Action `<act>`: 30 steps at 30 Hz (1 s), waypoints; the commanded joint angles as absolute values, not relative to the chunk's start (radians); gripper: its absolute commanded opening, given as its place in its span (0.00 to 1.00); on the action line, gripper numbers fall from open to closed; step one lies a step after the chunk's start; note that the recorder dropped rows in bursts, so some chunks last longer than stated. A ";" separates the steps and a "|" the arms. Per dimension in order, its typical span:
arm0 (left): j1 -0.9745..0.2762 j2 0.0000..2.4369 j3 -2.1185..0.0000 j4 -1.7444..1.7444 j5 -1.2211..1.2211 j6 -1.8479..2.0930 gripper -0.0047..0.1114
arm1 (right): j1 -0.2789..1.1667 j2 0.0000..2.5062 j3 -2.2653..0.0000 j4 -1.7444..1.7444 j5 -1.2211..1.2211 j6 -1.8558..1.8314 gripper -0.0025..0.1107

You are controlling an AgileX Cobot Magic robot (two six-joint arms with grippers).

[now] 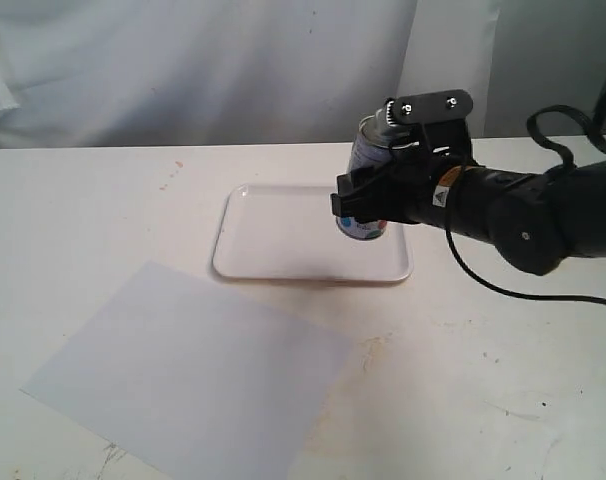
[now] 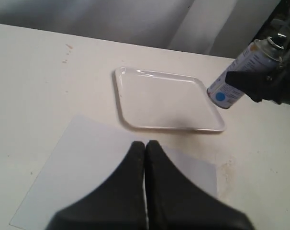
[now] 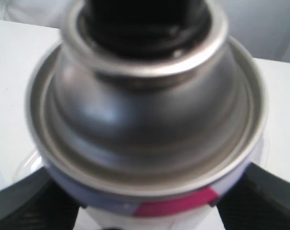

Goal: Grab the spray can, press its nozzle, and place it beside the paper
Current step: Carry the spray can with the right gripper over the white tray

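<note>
Pale table (image 1: 83, 200), scuffed and stained in places, backed by a white cloth (image 1: 183, 70). At near left, large sheet of white paper (image 1: 183, 370), flat on the surface, turned at an angle, one corner pointing toward the tray. Above the paper's near part, left gripper (image 2: 145, 148), black, jaws pressed together with nothing between them. At centre, white tray (image 1: 223, 262) with rounded corners and a raised rim, nothing lying in it, just beyond the paper and apart from it. At the tray's right end, spray can (image 1: 366, 150), silvery with a white label and a blue dot, tilted and apparently lifted off the surface, well apart from the paper. On its domed top, black nozzle (image 3: 145, 17), blurred up close. Around the can's middle, right gripper (image 1: 361, 207), jaws spread wide and pinching the can from both sides. At far right, black arm with a cable (image 1: 503, 288) looping down onto the table.
</note>
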State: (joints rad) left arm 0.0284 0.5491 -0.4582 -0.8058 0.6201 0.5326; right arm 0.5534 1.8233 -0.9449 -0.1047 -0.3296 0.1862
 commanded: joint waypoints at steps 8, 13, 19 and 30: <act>0.031 0.511 -0.456 -0.739 0.675 0.561 0.04 | 0.545 2.015 -1.216 -0.128 -0.310 0.117 0.02; 0.031 0.511 -0.456 -0.722 0.677 0.561 0.04 | 0.518 2.070 -1.240 -0.114 -0.312 0.119 0.02; 0.031 0.511 -0.456 -0.722 0.686 0.561 0.04 | 0.504 2.096 -1.240 -0.126 -0.306 0.128 0.02; 0.031 0.511 -0.456 -0.700 0.685 0.558 0.04 | 0.504 2.143 -1.240 -0.124 -0.320 0.128 0.02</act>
